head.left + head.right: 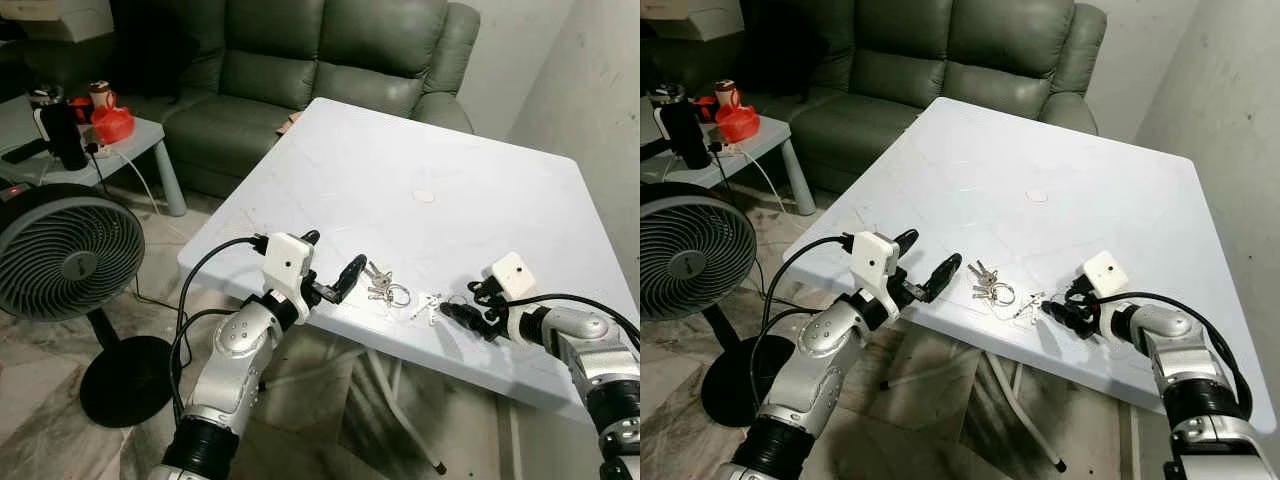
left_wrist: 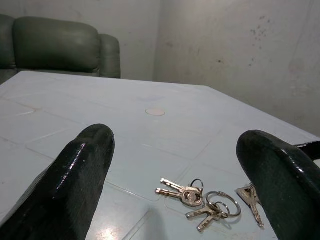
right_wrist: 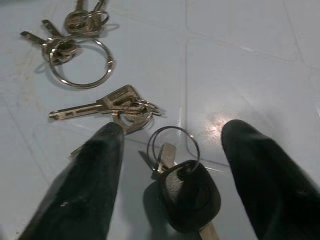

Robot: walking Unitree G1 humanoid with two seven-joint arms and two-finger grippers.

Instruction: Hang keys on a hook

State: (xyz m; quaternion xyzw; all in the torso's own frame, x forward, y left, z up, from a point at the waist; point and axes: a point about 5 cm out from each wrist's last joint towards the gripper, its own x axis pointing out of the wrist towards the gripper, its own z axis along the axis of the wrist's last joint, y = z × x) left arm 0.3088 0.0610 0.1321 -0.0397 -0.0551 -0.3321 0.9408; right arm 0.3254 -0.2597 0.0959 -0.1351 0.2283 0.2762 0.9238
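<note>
Head stereo pair downward onto table; wrist cameras low, close, sharing keys.

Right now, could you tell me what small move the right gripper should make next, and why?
Probably ease the right gripper down and close: its open fingers already straddle the black-headed key lying on the table, not yet gripped.

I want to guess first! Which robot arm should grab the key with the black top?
Probably the right. The right gripper is open with the black-headed key lying between its fingers. The left gripper sits nearer the silver key bunch.
</note>
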